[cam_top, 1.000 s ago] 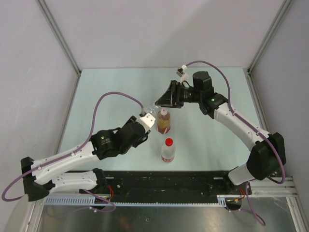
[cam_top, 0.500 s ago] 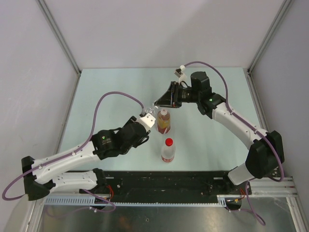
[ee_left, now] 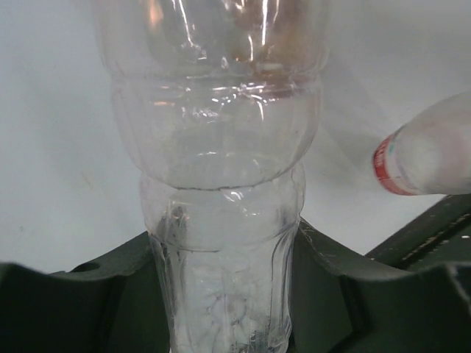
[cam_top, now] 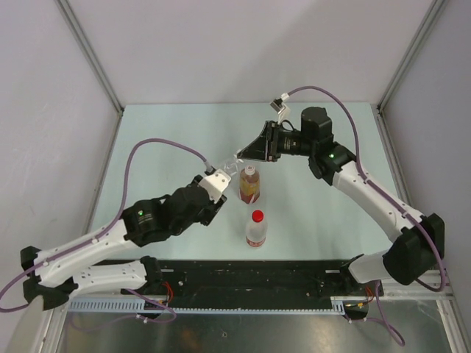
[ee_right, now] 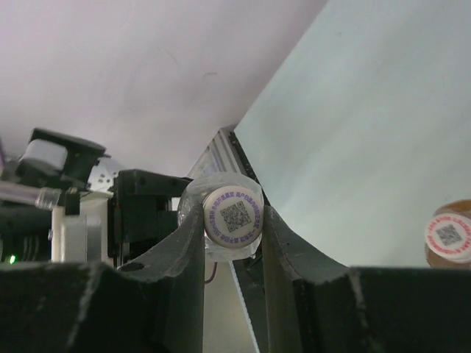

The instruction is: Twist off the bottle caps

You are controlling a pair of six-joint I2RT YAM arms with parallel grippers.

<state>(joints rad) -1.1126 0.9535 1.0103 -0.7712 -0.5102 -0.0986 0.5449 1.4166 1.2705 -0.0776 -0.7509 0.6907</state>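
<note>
From above, the left gripper (cam_top: 223, 176) clasps a clear, plain plastic bottle (cam_top: 231, 166), tipped over the middle of the pale green table (cam_top: 162, 140). The bottle's neck reaches into the right gripper (cam_top: 244, 154). Just beside it, toward the near edge, stands the amber-filled plastic bottle (cam_top: 249, 191). Nearer that edge again stands the labelled bottle (cam_top: 255, 234) with its bright red round cap (cam_top: 257, 215) on.

In the left wrist view, the dark fingers (ee_left: 88, 301) squeeze the clear bottle's waist from both sides.

In the right wrist view, the jaws are pinched on the small white round cap (ee_right: 233, 215) of the clear bottle. The amber bottle's pale cap (ee_right: 447, 235) shows at the right.

The first cap appears to be mid-unscrewing. Next, the right wrist should twist while the left holds firm, then draw the cap off along the neck.
</note>
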